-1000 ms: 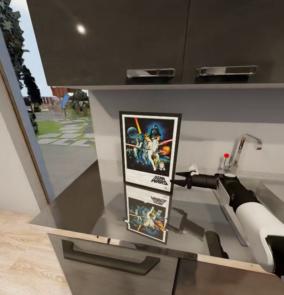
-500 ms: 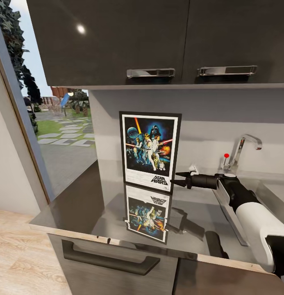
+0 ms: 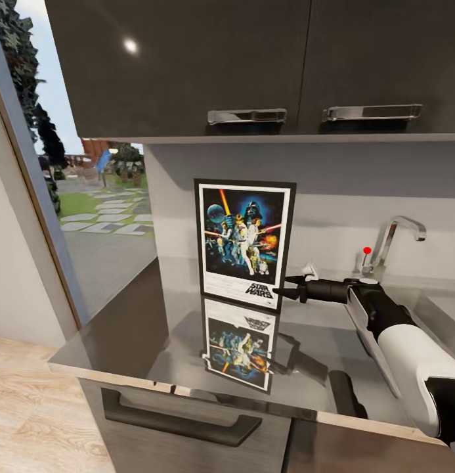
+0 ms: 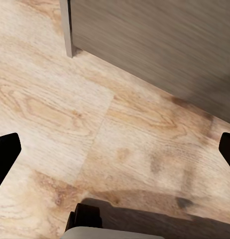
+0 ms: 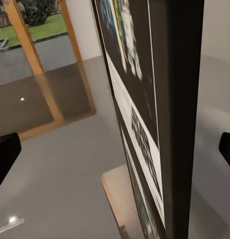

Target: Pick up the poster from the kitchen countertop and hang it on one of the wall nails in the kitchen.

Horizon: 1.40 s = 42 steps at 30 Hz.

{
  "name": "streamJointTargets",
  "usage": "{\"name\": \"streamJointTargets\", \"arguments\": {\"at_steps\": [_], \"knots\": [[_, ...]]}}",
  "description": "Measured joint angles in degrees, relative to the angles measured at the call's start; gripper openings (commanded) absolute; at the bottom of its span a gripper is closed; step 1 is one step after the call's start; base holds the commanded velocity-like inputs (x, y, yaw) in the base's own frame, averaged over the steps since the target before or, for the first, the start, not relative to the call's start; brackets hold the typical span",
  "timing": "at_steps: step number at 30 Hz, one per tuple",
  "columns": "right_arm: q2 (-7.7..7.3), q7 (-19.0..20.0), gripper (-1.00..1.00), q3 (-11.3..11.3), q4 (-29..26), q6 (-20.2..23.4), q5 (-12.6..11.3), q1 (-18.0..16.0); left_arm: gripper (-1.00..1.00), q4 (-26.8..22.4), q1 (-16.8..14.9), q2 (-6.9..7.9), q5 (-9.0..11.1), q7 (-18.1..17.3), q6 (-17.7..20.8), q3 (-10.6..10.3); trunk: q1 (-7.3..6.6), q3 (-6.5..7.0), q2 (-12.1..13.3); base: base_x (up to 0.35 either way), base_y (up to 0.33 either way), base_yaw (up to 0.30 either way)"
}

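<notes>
Poster (image 3: pixel 244 244) stands upright on the bench (image 3: pixel 122 328), at its far side against the grey wall below the cabinets (image 3: pixel 188 66). Its frame is black, border white, print facing the robot. A dimmer upside-down reflection of it lies on the glossy slab directly in front.

Right gripper (image 3: pixel 284 289) is at the poster's lower right corner, level with the lettering, arm (image 3: pixel 411 355) reaching in from the right. In the right wrist view the poster's black edge (image 5: pixel 179 124) runs between the two fingers, which sit wide apart at either margin; both fingertips are clear of the frame. Fingers are spread, not pinching the poster.

Left gripper (image 4: pixel 115 154) points down at the plank floor (image 4: pixel 55 109), beside a grey cabinet front (image 4: pixel 160 45). Its fingers are spread, holding nothing.

Right of the poster, a chrome tap (image 3: pixel 396 240) with a red-tipped lever stands at the far wall above the sink (image 3: pixel 444 309). Left of the bench, a glazed opening (image 3: pixel 89 217) shows paving and grass outside. A drawer handle (image 3: pixel 181 420) runs below the bench's pale front edge.
</notes>
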Motion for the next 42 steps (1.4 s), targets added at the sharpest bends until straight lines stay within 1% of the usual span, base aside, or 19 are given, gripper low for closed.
{"name": "streamJointTargets", "arguments": {"at_steps": [18, 42], "knots": [[0.0, 0.0, 1.0, 0.0, -0.03, 0.0, 0.05, -0.02, 1.0, 0.02, 0.0, 0.0, 0.0, 0.0, 0.03, 0.0, 0.0, 0.0, 0.0, 0.0, 0.029, 0.0], [0.0, 0.0, 1.0, 0.0, -0.03, 0.01, 0.05, -0.03, 1.0, 0.05, 0.0, 0.0, 0.0, 0.0, -0.05, 0.0, 0.0, 0.0, 0.0, 0.0, 0.002, 0.0]]}}
